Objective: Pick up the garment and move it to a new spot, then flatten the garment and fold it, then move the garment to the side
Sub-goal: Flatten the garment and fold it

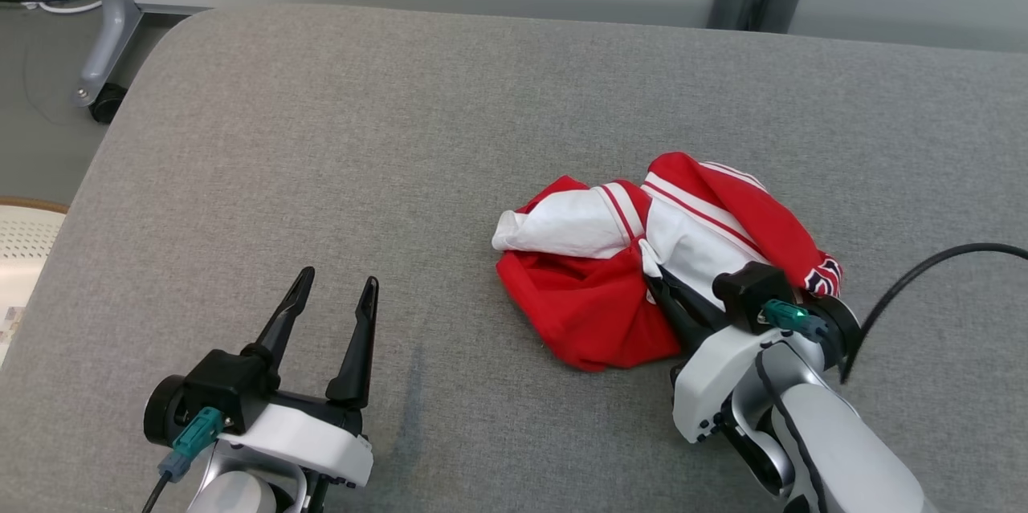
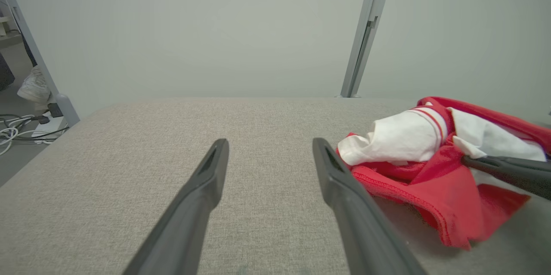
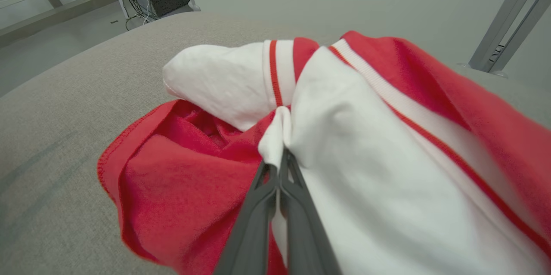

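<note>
now: pick-up step, judged barely begun; flattening, folding and the move aside not yet done.
garment (image 1: 594, 320): crumpled red-and-white heap with striped trim (image 1: 695, 208), lying right of centre on the grey worktop (image 1: 385, 136), well apart from its edges.
right tool (image 1: 652, 280): pressed together, pinching a narrow white fold on the near side of the heap, just where white meets red; cloth squeezed between the two fingers in the wrist view.
left tool (image 1: 338, 278): spread wide, holding nothing, over bare worktop to the left of the garment and apart from it; not touching the surface.
handling: soft, light and limp; likely to sag and trail when lifted, with layers sliding over one another; nothing fragile.
where to hold: red hem (image 2: 404, 197) or striped trim judged firmer than a loose middle fold; a thin pinch like this one may raise a single layer and leave the rest dragging.
next, as a judgement: slow lift, watching for slip; red hem the nearest second hold for the left tool.
</note>
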Controlling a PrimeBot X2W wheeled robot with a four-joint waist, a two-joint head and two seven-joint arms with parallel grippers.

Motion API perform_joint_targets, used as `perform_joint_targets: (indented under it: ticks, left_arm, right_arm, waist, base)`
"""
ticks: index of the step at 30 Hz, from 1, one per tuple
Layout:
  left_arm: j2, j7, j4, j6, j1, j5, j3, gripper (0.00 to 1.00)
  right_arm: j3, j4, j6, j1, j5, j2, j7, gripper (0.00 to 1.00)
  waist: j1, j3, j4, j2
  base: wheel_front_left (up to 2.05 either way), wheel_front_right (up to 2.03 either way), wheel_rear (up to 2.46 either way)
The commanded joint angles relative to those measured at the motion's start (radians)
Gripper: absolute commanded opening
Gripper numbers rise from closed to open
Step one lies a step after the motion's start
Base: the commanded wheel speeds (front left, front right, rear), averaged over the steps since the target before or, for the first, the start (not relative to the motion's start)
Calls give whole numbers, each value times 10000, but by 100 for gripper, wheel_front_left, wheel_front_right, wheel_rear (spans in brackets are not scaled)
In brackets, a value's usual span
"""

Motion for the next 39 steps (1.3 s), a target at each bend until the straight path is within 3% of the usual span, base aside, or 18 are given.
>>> perform_joint_targets:
  ticks: [1,12,20,25,30,31,32,33,39]
  left_arm:
    - [28,-30,24,-50,-157,37,50,100]
    - [105,-68,46,-36,-36,84,128,100]
    - [296,-34,-114,33,119,75,161,100]
    - [381,-4,-222,99,124,49,183,100]
    - [393,31,-278,119,57,37,123,100]
    - [397,42,-280,120,42,33,114,100]
    - [401,49,-282,108,29,28,105,100]
    - [407,47,-289,106,23,19,101,100]
    - [430,51,-284,130,72,-31,87,100]
  right_arm:
    - [-60,-81,1,63,121,-36,-71,0]
    - [-1042,-1855,1,872,722,-104,-655,0]
    - [-3320,-3346,1,2447,696,-36,-508,0]
    - [-4634,-3361,1,3182,817,53,-397,0]
    - [-4987,-2688,1,3226,1196,112,-573,0]
    - [-4990,-2598,1,3153,1282,114,-668,29]
    - [-4952,-2528,1,3110,1311,119,-771,94]
    - [-4930,-2487,1,3082,1343,128,-888,100]
    - [-4856,-2759,1,3031,1306,140,-1437,100]
  waist:
    - [0,-15,-44,0]
    - [0,-183,-474,0]
    - [0,-258,-883,0]
    - [0,-167,-1059,0]
    - [0,-76,-1178,0]
    - [0,-64,-1191,0]
    - [0,-57,-1202,0]
    - [0,-49,-1214,0]
    - [0,-102,-1246,0]
  base:
    - [0,0,0]
    - [0,0,0]
    - [0,0,0]
    - [0,0,0]
    - [0,0,0]
    - [0,0,0]
    - [0,0,0]
    - [0,0,0]
    - [0,0,0]
